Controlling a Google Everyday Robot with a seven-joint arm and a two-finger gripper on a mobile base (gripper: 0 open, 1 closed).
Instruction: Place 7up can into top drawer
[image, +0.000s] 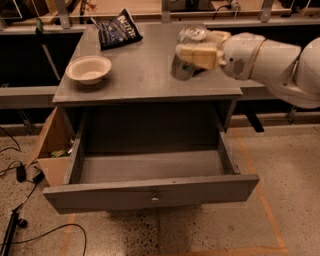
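Observation:
My gripper (194, 55) is above the right side of the grey cabinet top (145, 75), shut around the 7up can (181, 68). The can is silver with a silver top, held upright and slightly tilted, well above the surface. The cream fingers (200, 52) wrap its middle. The top drawer (150, 195) is pulled wide open below, with its flat grey front panel and small round knob (155, 198) toward me. The inside of the drawer holds nothing. The can is behind the drawer opening, over the top's right part.
A cream bowl (89, 69) sits on the left of the top. A dark chip bag (117, 29) lies at the back. A cardboard box (50, 150) stands left of the cabinet. Cables (20, 200) run on the floor at left. My white arm (275, 60) reaches in from the right.

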